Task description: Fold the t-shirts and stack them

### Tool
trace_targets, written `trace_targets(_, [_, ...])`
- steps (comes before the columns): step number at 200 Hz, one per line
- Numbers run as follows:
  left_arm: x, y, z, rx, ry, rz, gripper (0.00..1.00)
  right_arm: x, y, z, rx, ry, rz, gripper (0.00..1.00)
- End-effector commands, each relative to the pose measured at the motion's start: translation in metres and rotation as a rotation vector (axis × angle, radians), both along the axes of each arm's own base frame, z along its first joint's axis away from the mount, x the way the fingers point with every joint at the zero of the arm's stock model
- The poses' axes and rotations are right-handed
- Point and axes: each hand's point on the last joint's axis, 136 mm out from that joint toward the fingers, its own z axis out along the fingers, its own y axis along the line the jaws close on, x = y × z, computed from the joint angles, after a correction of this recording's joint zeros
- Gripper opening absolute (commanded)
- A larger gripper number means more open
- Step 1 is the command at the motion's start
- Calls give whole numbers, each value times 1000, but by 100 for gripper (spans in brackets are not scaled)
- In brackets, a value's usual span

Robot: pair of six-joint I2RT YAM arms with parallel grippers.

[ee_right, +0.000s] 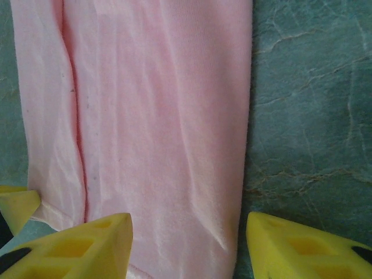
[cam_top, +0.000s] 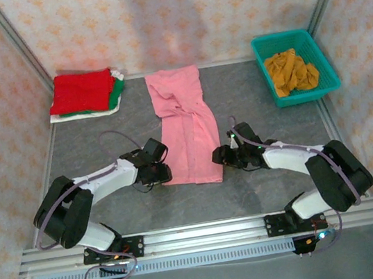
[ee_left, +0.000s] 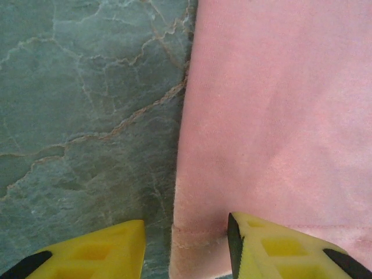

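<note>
Seen from above: grey marbled table, boxed in on three sides by pale patterned walls. Bolted to a rail along the near edge, two black-and-white arms, left arm and right arm, both bent inward toward the middle of the table.

Down the centre, pink t-shirt, folded into a long narrow strip running from the far edge toward the arms. Rumpled at the far end, flatter at the near end.

In the far left corner, a folded stack: red t-shirt on top, green t-shirt peeking out at its right side, white t-shirt showing underneath along the near edge.

In the far right corner, teal lattice basket, holding a crumpled mustard-orange t-shirt.

At the near left corner of the pink strip, left gripper, low over the table. From its wrist camera: yellow fingers standing apart, jaws open, one over bare table and the other over pink cloth, with the strip's left edge and stitched hem lying flat between them.

At the near right corner, right gripper, likewise low. From its wrist camera: yellow fingers spread wide, jaws open, astride the strip's right edge, one over pink cloth, the other over bare table.
</note>
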Motion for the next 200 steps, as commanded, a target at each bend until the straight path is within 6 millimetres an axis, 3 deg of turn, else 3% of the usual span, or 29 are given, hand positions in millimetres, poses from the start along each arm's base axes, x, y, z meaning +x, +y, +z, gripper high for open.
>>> trace_targets(1, [-2,3,-3,24,-1,3,36,0,-1,3,0,-24,-7,54])
trace_targets(49, [-5,-15,-6,-26,-29,-38,18,-22,-3,-1,21,28,-3,54])
trace_targets(79, [-10,-9,-13,-16,-31,-23,9,-47,-3,-7,16,90,13,55])
trace_targets(107, [-12,-5,-16,-8,-32,-2,0,-57,0,-8,30,105,12,55])
trace_targets(152, [-15,-6,-6,-29,-64,1,0,-53,22,-3,77,87,31,54])
trace_targets(173, [-19,-5,-3,-40,-75,13,0,-51,31,-3,86,90,34,44])
trace_targets(200, [-27,-2,-4,-46,-85,34,0,-50,24,-15,36,92,-3,34])
